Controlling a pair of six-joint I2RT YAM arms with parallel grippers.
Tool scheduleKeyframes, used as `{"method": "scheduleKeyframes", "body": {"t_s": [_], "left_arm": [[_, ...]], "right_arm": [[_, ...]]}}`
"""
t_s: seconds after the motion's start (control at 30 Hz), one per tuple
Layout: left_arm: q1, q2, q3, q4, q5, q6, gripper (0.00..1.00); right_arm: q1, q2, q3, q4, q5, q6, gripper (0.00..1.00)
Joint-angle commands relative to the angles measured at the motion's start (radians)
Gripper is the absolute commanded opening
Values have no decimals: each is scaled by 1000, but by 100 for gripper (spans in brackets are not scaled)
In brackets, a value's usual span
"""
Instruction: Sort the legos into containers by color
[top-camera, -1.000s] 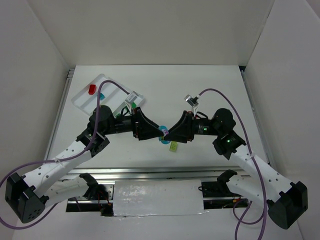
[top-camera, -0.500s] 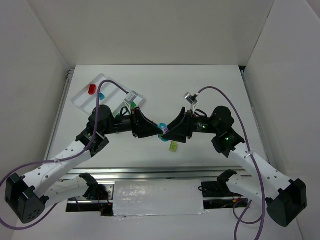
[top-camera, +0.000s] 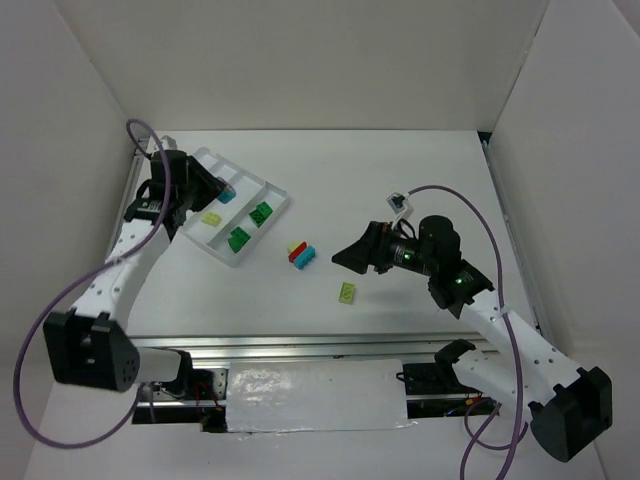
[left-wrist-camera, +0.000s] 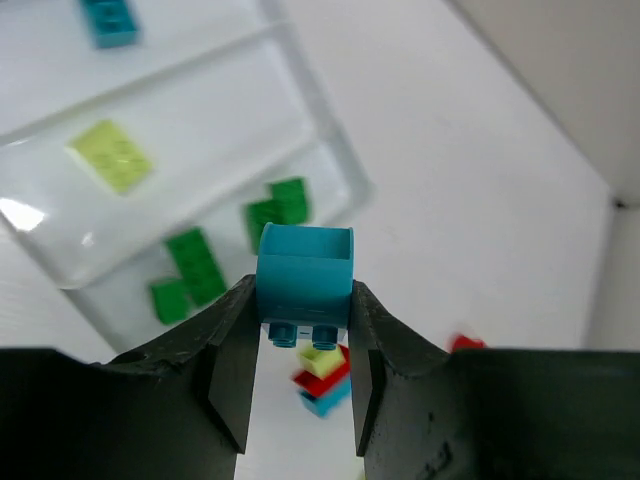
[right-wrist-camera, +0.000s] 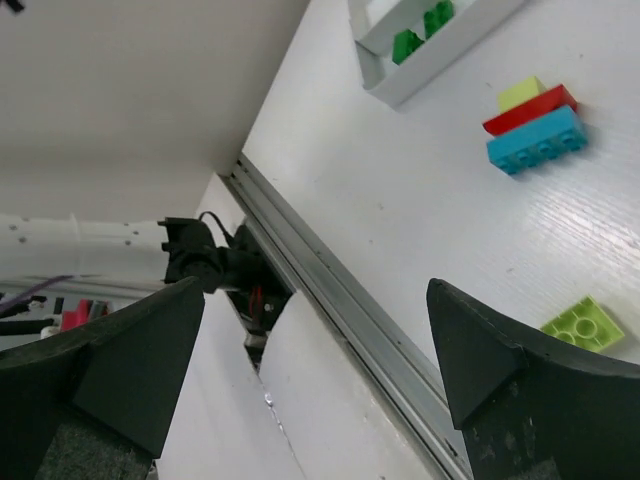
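Far left, the left gripper hangs over the tray, jaws holding a teal brick. A few sorted bricks lie inside; a mixed stack and a lime brick wait on the bench. The right gripper has its jaws wide and empty.

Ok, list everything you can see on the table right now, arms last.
tray: one, white, far left of the table
green legos: four, green, tray's edge compartment nearest the stack
yellow lego: one, pale yellow, next compartment in
teal lego: one, teal, tray, beyond the yellow one
stack: one, yellow, red and teal joined, mid-table
lime lego: one, lime, loose, nearer than the stack
held lego: one, teal, in the left gripper, over the tray
left gripper: shut on held lego
right gripper: open, empty, right of the stack
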Motion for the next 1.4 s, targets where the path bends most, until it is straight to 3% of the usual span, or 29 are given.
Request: {"method": "scheduleKeyframes", "body": {"t_s": [0.0,0.2,0.3,0.37,0.53,0.9,1.0,1.13,1.23,1.27,1.3,1.37], "left_arm": [[58,173,88,-144,-195,-33,0],[135,515,334,-95,-212,-37,0],[170,607,430,-66,-203,-32,0],[178,656,501,-66,-197,-32,6],[202,829,670,-104,-165,-23,6],[201,957,718,-38,-99,-9,22],[201,959,704,-17,-71,-9,30],[201,937,672,6,-65,-13,59],[201,917,662,6,-68,-7,74],[201,902,658,11,-64,-4,92],[201,896,655,9,-65,-1,100],[202,873,650,8,-70,3,99]], "right_arm": [[-1,-26,-18,-50,52,-47,100],[-1,-49,-27,-83,29,-83,100],[-3,-57,-41,-93,25,-98,100],[-6,-64,-53,-91,22,-101,100],[-6,-60,-61,-96,10,-112,100],[-6,-17,-17,-122,-3,-146,100],[-8,2,-15,-116,-4,-146,100],[-6,25,-12,-103,-15,-141,100],[-8,40,-9,-99,-20,-138,100],[-8,45,-7,-96,-20,-137,100],[-6,52,-7,-93,-21,-135,100],[-6,58,-3,-91,-18,-133,100]]}}
